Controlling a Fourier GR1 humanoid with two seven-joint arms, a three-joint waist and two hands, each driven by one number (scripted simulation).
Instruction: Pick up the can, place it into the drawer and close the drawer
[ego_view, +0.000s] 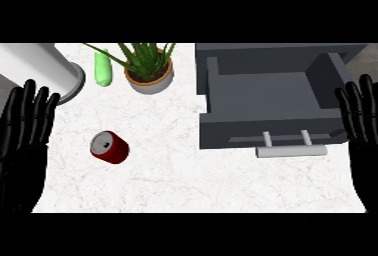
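We see the red can standing on the white table, left of the open grey drawer. Our left hand and right hand rest at the edges, fingers straight, holding nothing.

1. One dark red metal can with a silver lid, standing upright.
2. One open dark grey drawer with a pale bar handle.
3. One green cucumber.
4. One spiky green plant in a round pot.
5. One white cylinder.
6. Two black hands: left, right.
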